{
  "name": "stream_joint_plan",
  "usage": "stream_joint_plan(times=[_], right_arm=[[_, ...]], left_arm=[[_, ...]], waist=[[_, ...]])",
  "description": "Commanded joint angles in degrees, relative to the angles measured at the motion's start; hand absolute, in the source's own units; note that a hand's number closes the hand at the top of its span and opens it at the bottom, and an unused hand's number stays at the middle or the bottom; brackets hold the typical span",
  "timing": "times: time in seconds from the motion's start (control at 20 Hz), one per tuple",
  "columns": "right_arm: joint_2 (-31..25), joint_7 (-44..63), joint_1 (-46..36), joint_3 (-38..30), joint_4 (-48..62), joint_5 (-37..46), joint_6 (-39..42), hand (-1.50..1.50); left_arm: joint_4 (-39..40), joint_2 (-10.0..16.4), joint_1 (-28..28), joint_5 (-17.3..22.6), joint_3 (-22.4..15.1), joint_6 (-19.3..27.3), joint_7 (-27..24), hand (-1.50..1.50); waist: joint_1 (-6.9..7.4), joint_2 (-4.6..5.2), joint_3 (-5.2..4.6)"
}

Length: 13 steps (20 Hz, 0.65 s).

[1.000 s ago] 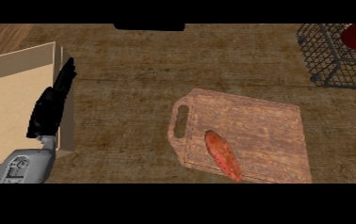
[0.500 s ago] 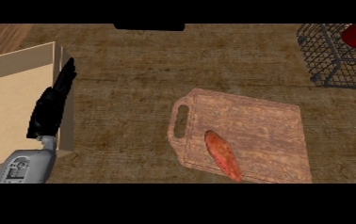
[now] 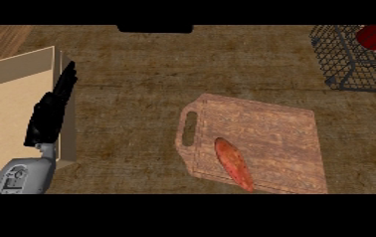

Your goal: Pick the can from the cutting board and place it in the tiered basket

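A: Anything diff vs a sec ago?
B: No. Left hand (image 3: 51, 114) rests by the table's left edge, fingers straight, holding nothing; right hand not in view.
A: Can?
B: Something red shows inside the tiered basket (image 3: 339, 57), prob it. Cutting board (image 3: 272, 136) has only an orange item (image 3: 234, 164).

Reddish-orange, perhaps mottled sweet potato (image 3: 234, 164); brown-grained cutting board (image 3: 275, 136); dark wire basket (image 3: 343, 59).

Only one limb shows, at about eight o'clock: the left hand (image 3: 50, 115), matte black, with long slim fingers, joined to a pale grey forearm (image 3: 26, 176) whose casing carries small dark markings near the wrist, too small to read.
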Motion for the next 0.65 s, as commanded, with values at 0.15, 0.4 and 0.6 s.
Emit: stream_joint_plan(times=[0.15,0.4,0.6], right_arm=[[-10.1,0.9,4.0,-4.0,3.6,-3.7,11.4,-1.50],[-16.3,-7.6,12.5,-8.3,6.6,-7.6,16.8,-1.50],[-16.7,-15.0,19.6,-11.7,8.8,-11.1,19.7,-1.50]], left_arm=[[2.5,0.0,-1.0,0.0,1.3,-0.1,-0.4,0.00],[3.5,-1.8,0.0,-1.7,0.2,1.7,-3.3,0.00],[0.2,-1.3,-0.1,-0.3,0.6,0.3,0.2,0.00]], waist=[[-0.58,0.11,0.03],[-1.19,0.20,0.15],[-1.16,0.00,0.25]])
